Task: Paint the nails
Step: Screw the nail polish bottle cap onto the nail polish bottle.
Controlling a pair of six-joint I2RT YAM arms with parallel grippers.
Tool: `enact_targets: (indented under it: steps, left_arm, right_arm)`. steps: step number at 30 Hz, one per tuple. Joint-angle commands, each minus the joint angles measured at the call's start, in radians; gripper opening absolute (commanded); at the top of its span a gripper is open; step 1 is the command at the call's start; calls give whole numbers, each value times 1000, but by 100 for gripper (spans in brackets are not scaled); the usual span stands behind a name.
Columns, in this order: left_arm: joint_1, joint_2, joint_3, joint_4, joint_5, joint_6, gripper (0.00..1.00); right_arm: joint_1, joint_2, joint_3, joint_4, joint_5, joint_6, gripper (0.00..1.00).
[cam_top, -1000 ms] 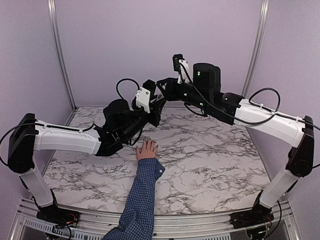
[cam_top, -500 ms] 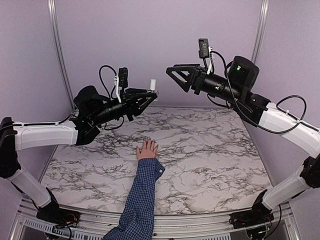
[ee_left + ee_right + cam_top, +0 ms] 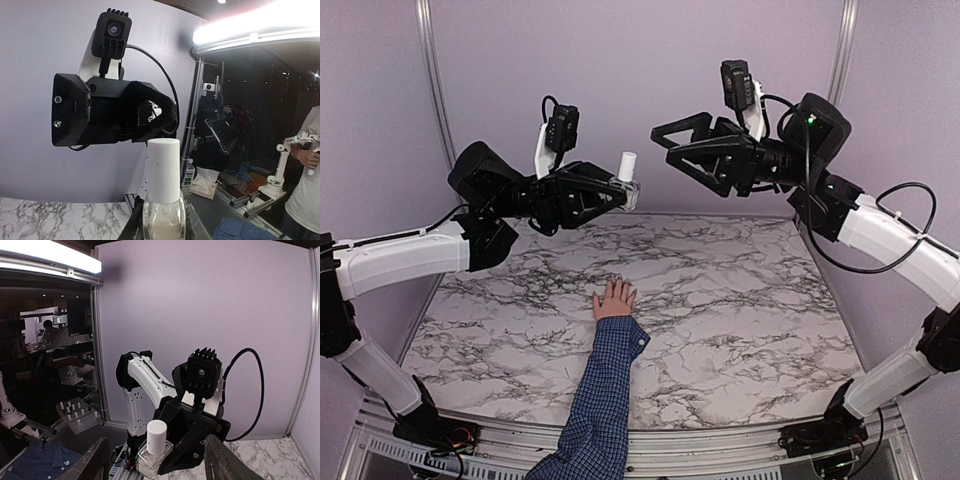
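**Colours and patterns.** Hand (image 3: 614, 299): light skin; the nails (image 3: 616, 285) are too small for any colour to be told. Sleeve (image 3: 605, 390), on the wrist side of the hand: blue with a fine dark check. Tabletop (image 3: 740, 300), under the hand: white marble pattern with black and grey veins. Left gripper (image 3: 610, 193) and right gripper (image 3: 663, 148), above and beyond the hand: matt black. Bottle (image 3: 164, 222) in the left gripper: clear glass, pale contents, white cap (image 3: 164, 167). Left arm (image 3: 410, 258) and right arm (image 3: 895, 235), either side of the hand: white shells with black joints; one green light (image 3: 809, 119) on the right arm. Walls (image 3: 620, 80), beyond the hand: plain lilac, with silver posts (image 3: 432, 90).
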Motion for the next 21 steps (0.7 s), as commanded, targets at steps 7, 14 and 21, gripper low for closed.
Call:
enact_targets:
  steps: [7,14,21]
  left_arm:
    - [-30,29,21,60,75,-62,0]
    - [-32,31,18,63,76,-62,0]
    - [-31,41,21,65,76,-60,0]
  right_arm:
    - [89,80,112,1,-102,31,58]
    - [123,105,111,17,-105,57,47]
    - [123,112,108,39,-104,80,31]
